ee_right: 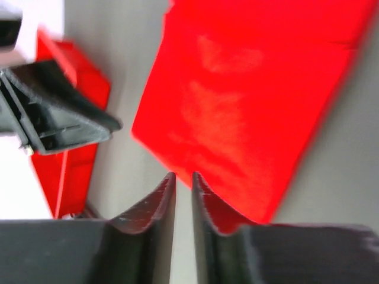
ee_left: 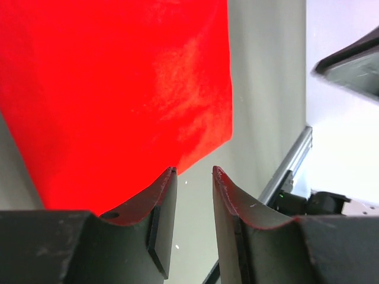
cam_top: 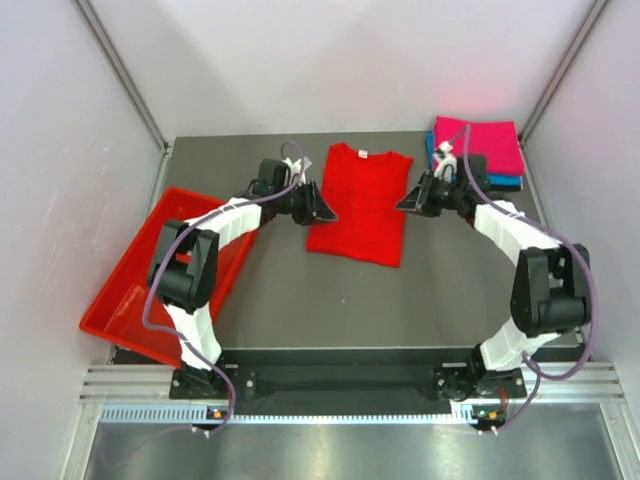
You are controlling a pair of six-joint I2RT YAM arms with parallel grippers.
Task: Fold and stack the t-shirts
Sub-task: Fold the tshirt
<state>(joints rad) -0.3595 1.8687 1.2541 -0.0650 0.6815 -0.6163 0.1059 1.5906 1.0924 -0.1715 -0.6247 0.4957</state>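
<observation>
Up close, left tool [ee_left: 194, 171] spread and empty; right tool [ee_right: 183, 176] nearly pressed together, thin slit left, pinching nothing. Between them, flat on dark desk [cam_top: 330, 300]: bright red t-shirt [cam_top: 360, 205], collar at far end. Behind right tool, folded magenta t-shirt [cam_top: 485, 145] atop teal t-shirt [cam_top: 505, 183]. Far left, red tray [cam_top: 130, 290].

Three t-shirts show: one red t-shirt [cam_top: 360, 205] spread flat on the surface [cam_top: 300, 300], and, back and to its right, one magenta-pink t-shirt [cam_top: 480, 145] folded atop one teal-blue t-shirt [cam_top: 503, 184]. One red plastic tray [cam_top: 112, 312] sits to the red t-shirt's left. Two arms flank it: the left arm [cam_top: 235, 215] on its left, the right arm [cam_top: 505, 230] on its right.
</observation>
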